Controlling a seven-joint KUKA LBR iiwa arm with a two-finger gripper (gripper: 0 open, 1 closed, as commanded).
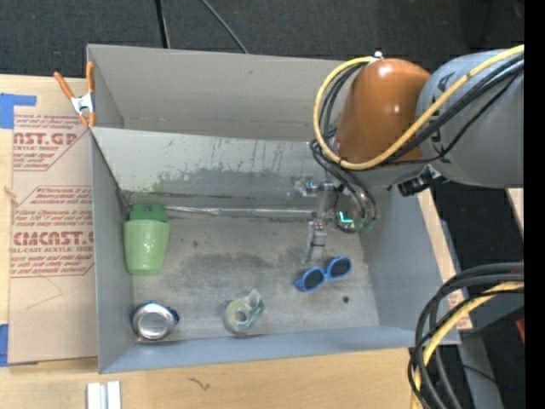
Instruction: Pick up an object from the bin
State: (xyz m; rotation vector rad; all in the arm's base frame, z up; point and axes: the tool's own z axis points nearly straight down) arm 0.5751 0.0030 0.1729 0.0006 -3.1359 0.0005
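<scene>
Arm (477, 126) from right, jaws downward.

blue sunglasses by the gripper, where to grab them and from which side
Probably the narrow bridge between the lenses of the blue sunglasses, coming straight down. They lie flat and slanted on the bin floor, clear of other things; the bridge is the thinnest part to pinch across.

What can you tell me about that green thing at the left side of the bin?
It is a pale green cup, plastic by its look, with a darker green band at its far end. It seems to lie on its side on the floor of the grey bin, lengthwise along the left wall and close to it; whether it touches the wall I cannot tell. Nothing else touches it: the silver can lies apart, nearer the front corner.
</scene>
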